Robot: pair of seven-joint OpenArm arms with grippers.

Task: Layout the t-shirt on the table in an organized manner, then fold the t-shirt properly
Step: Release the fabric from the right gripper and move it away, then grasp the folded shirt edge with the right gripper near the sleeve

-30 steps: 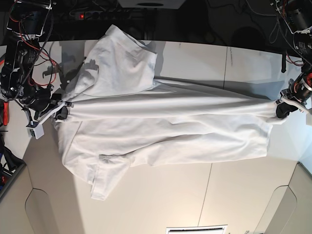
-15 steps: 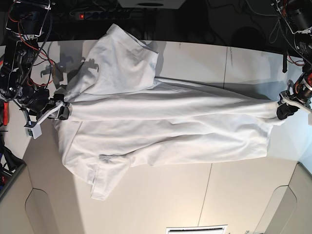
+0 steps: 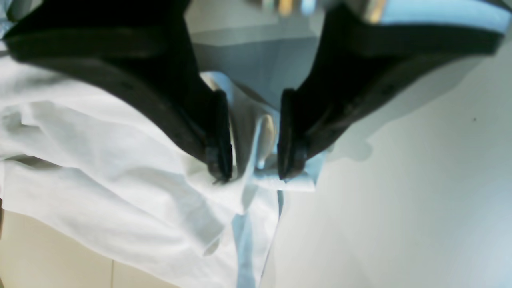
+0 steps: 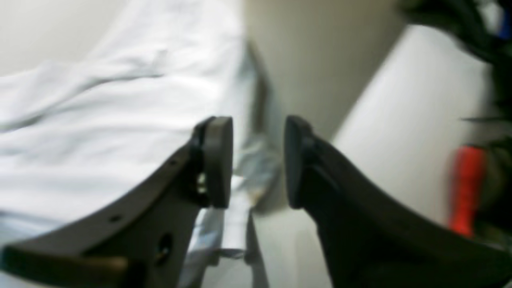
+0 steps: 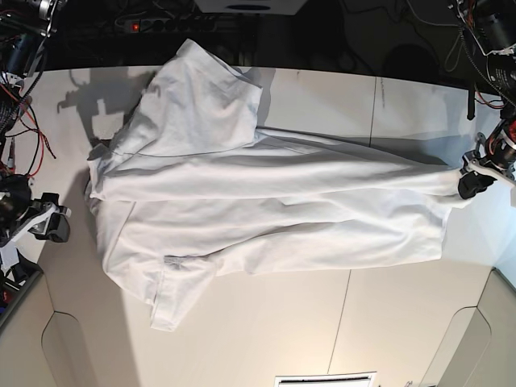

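The white t-shirt (image 5: 266, 201) lies spread sideways across the off-white table (image 5: 339, 322), wrinkled, with one part folded up toward the far edge. My left gripper (image 5: 470, 184) sits at the shirt's right end. In the left wrist view that gripper (image 3: 253, 175) is open, and a loose ridge of the t-shirt (image 3: 100, 168) stands between its fingers, unclamped. My right gripper (image 5: 52, 228) is off the shirt's left end, apart from the cloth. In the right wrist view it (image 4: 256, 124) is open and empty, with the t-shirt (image 4: 100, 120) lying beyond it.
A power strip (image 5: 161, 24) and cables run along the dark far side behind the table. A white label (image 5: 322, 379) lies at the near edge. Rounded panels (image 5: 72, 355) flank the near corners. A red object (image 4: 464, 188) shows blurred beside the right arm.
Both grippers have opened and let go of the shirt. The right arm has drawn back off the shirt's left end, which has dropped flat. The left gripper stays at the right end.
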